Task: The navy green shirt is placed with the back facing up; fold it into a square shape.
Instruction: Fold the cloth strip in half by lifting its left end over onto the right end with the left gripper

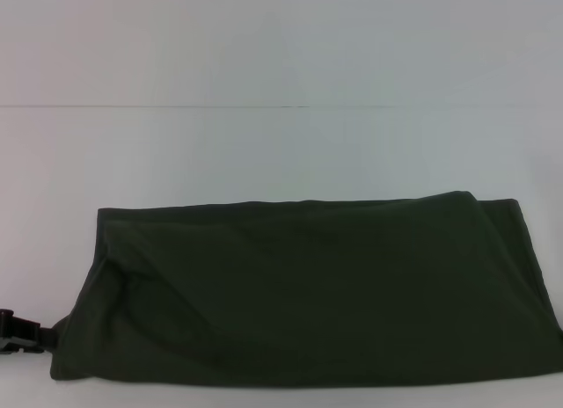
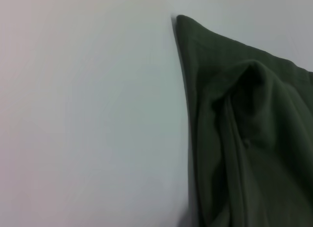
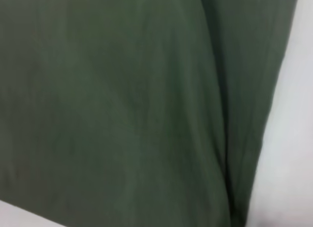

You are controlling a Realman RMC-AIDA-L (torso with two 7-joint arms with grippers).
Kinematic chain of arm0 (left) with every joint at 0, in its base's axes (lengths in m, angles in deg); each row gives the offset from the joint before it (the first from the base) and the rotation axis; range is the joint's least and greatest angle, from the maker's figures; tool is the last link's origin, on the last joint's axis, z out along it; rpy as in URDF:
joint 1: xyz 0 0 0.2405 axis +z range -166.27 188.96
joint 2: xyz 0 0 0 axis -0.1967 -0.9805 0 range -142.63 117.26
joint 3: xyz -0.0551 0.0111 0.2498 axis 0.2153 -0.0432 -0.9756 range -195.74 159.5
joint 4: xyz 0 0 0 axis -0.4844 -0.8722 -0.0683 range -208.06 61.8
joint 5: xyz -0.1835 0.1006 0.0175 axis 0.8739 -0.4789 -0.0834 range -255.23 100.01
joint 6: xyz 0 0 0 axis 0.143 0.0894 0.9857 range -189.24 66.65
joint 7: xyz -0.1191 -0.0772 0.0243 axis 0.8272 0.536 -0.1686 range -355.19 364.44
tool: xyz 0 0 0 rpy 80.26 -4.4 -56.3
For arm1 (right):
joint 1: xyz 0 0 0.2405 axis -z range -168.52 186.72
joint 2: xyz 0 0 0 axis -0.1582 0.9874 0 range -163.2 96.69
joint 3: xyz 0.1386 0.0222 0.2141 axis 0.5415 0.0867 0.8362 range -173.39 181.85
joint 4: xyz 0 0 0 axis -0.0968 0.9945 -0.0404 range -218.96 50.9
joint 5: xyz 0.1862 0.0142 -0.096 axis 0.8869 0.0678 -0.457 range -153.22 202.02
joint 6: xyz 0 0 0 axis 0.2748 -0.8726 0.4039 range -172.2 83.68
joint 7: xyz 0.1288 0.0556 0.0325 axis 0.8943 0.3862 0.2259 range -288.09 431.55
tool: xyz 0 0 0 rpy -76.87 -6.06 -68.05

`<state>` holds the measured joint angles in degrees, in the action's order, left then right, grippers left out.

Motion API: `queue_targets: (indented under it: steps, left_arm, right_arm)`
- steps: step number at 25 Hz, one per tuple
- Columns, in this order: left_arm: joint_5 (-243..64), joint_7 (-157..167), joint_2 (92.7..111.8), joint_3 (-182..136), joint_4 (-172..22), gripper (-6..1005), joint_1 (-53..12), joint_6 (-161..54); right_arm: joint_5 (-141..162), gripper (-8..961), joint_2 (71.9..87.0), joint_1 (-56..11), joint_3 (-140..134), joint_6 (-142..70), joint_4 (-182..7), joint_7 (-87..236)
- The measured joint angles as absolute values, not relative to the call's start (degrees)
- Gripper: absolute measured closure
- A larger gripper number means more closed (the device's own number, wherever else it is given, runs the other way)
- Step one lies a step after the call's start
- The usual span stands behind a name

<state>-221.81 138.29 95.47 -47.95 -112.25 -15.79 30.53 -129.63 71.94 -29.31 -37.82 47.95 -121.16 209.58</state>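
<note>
The navy green shirt (image 1: pixel 308 289) lies folded into a wide, plain dark band across the near part of the white table, with no lettering showing. A black piece of my left gripper (image 1: pixel 21 330) shows at the left edge of the head view, right against the shirt's near left corner. In the left wrist view the shirt (image 2: pixel 244 134) has a pointed corner and a raised fold beside bare table. The right wrist view is filled by the shirt (image 3: pixel 122 109), with a layered edge along one side. My right gripper does not show in any view.
The white table (image 1: pixel 281 153) stretches behind the shirt to a faint seam line, and beyond it is a pale wall. Narrow strips of table show at the shirt's left and right ends.
</note>
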Motion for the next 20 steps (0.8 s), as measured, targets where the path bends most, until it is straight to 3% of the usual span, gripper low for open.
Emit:
queue_targets:
  steps: [10,16,20]
  left_arm:
    - [-223.21,141.58,94.8,-43.3,-114.08,614,-16.89,30.87]
    - [-218.33,139.01,94.62,-39.54,-113.24,414,-17.8,32.82]
    - [-217.41,139.39,94.48,-39.59,-111.66,387,-19.19,34.8]
  right_arm:
    - [-129.32,605,72.05,-29.17,-31.3,51.44,-124.76,207.51]
    - [-123.02,352,72.16,-28.59,-26.58,52.34,-125.42,199.87]
    - [-114.24,193,73.94,-26.9,-26.53,53.58,-125.51,189.52]
